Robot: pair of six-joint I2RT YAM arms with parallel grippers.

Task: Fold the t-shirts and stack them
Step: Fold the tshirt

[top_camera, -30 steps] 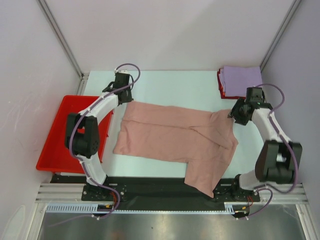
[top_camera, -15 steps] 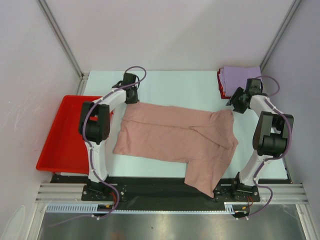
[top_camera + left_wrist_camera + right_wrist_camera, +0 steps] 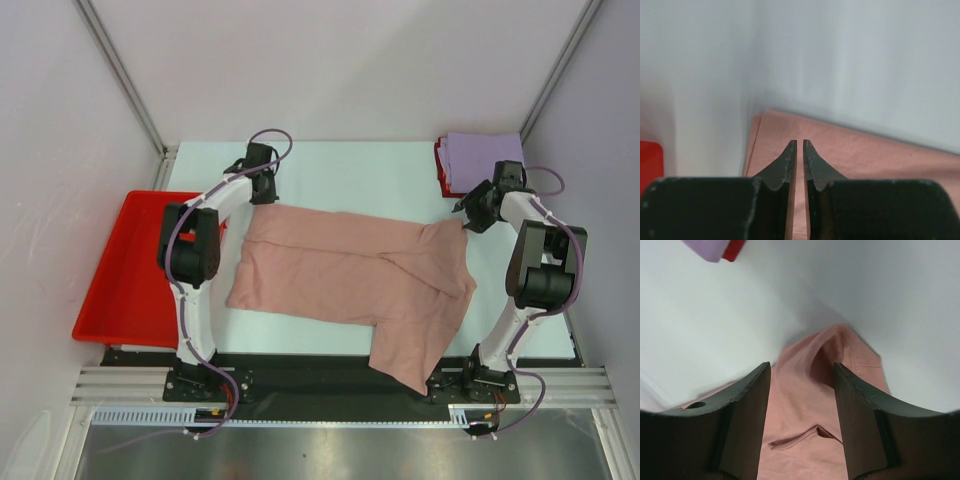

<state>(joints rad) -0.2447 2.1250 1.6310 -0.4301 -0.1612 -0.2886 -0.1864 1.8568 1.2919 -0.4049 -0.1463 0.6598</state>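
From above, the pink tee point(image 3: 350, 275) lay spread on the bench point(image 3: 370, 170); left wrist view, my left pincer point(image 3: 800, 144) was pressed together over its edge; right wrist view, my right pincer point(image 3: 802, 371) gaped above its corner.

The top view looks down from above and behind the arm bases, far enough off to take in the whole counter point(image 3: 350, 170), with the pink t-shirt point(image 3: 350, 270) in the middle. The left wrist view sits low and very near the shirt's far left corner, facing along the left claw point(image 3: 800, 146) (its fingers almost touching). The right wrist view looks down at the shirt's far right corner between the spread fingers of the right claw point(image 3: 801, 369). All three views share that shirt.
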